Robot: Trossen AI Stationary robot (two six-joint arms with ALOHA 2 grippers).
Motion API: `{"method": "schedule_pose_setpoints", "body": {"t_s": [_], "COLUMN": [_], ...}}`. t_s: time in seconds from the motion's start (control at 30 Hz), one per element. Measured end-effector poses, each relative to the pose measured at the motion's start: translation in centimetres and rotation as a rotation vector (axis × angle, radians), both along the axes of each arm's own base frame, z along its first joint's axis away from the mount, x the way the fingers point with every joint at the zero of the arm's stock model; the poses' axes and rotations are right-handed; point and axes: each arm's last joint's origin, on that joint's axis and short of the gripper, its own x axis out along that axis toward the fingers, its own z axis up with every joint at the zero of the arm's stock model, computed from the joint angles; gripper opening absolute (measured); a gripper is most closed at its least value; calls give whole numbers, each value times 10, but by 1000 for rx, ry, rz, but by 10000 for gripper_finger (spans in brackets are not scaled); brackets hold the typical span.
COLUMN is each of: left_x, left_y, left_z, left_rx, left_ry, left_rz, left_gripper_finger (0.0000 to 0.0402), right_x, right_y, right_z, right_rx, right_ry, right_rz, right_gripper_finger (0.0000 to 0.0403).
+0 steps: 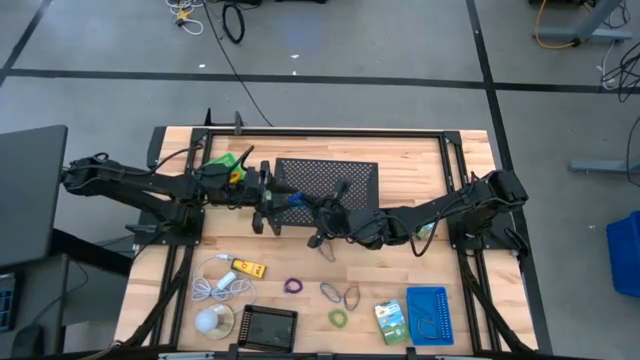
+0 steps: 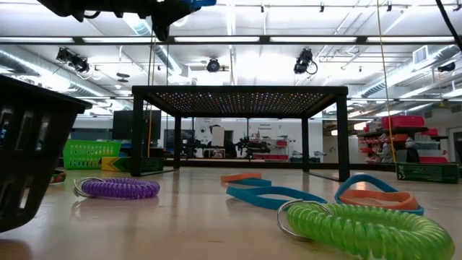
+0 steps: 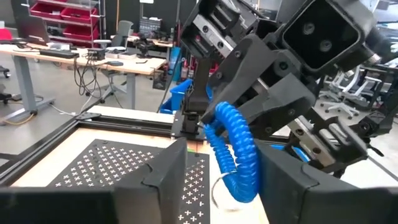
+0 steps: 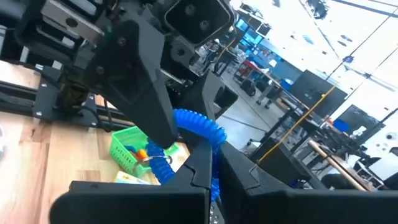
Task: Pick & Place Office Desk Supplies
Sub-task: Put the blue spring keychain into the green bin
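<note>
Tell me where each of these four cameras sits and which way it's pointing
High: overhead, straight down; both arms meet above the black mesh shelf.
Low: table height, level across; green coil nearest, arms at top.
Left wrist: past its own fingers at the blue coil, right gripper opposite.
Right wrist: past its fingers, left gripper opposite.
Both wrist views share the blue coil.
</note>
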Motion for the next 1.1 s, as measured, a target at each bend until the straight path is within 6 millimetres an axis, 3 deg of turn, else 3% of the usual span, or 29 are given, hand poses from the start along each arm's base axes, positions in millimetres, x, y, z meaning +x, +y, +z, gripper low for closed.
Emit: {"method": "schedule_pose_setpoints", "body": {"t_s": [0.23,0.43,0.53,1.1], "left_x": [0,0,0,-4], "left_y": [2,2,2,5], "left_z": [-1,-4,-6,-13], "left_rx": [9,49,62,118], "left_ry": [8,41,61,159], "left_rz": [62,80,79,147], "left_gripper_finger": [111,25,25,25], "right_x": [0,0,0,-7], "right_y": [1,1,1,11], "right_z": [0,0,0,6], "right_rx": [7,9,10,56], "right_ry": [-3,-3,-3,-35], "right_rz": [25,28,31,50], "right_gripper_finger": [10,10,27,207]}}
